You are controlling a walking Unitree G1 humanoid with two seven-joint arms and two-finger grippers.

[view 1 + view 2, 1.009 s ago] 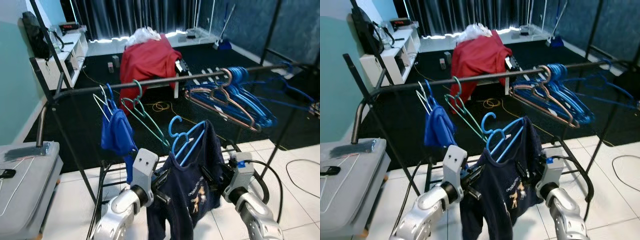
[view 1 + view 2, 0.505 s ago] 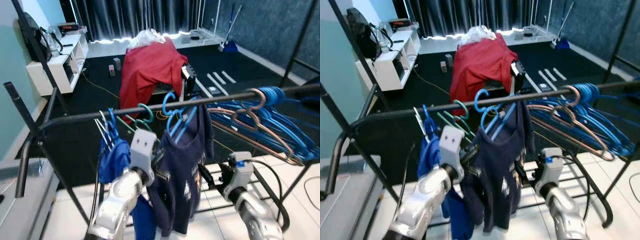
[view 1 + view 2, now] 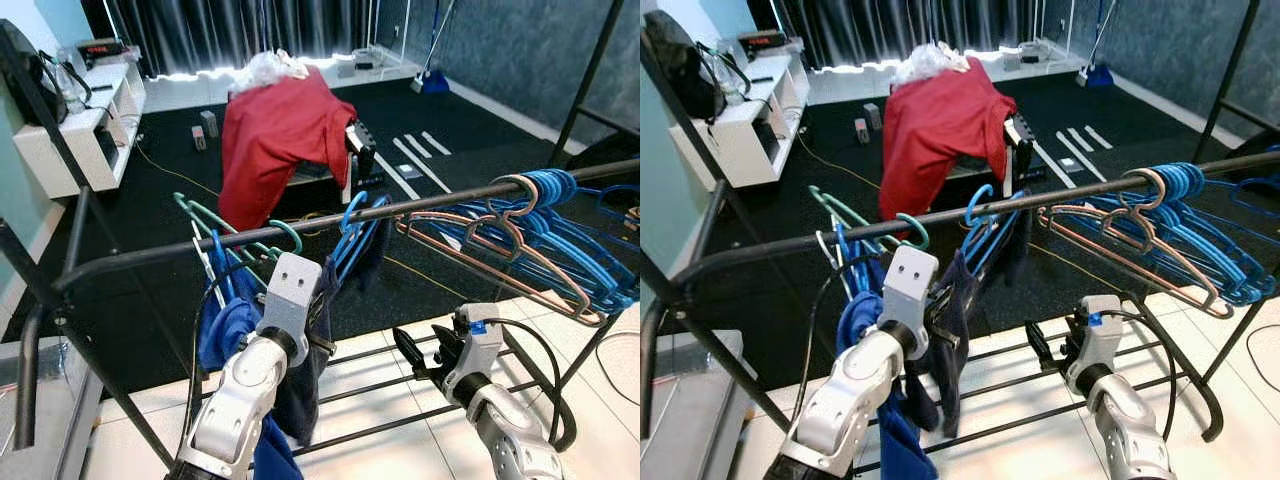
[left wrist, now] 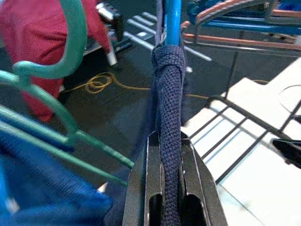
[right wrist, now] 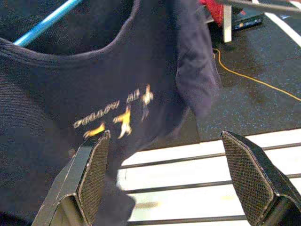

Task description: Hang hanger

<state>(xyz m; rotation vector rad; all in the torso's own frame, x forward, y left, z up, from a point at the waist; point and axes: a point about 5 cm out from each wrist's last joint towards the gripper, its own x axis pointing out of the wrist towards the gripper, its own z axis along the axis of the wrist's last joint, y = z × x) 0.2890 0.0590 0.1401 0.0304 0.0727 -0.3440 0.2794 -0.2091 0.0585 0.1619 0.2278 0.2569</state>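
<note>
— Fingers first: what do we have?
— Our left gripper (image 4: 170,188) has its fingers (image 4: 141,188) pinched tight on the collar edge of the navy shirt (image 5: 94,94), just under the rail (image 3: 300,225). Our right gripper (image 5: 164,174) has its fingers (image 5: 247,174) spread wide with nothing between them, facing the shirt's printed front from below the rail.
— And the hanger?
— The blue hanger (image 3: 980,215) carrying the shirt has its hook over the rail, between the green hangers (image 3: 855,215) and the bunch of blue and pink hangers (image 3: 1160,225) further along the rail.
— So how far along are we?
— We judge the hanging itself done. What is left is to let go with the left and draw both arms back from the rail.
</note>
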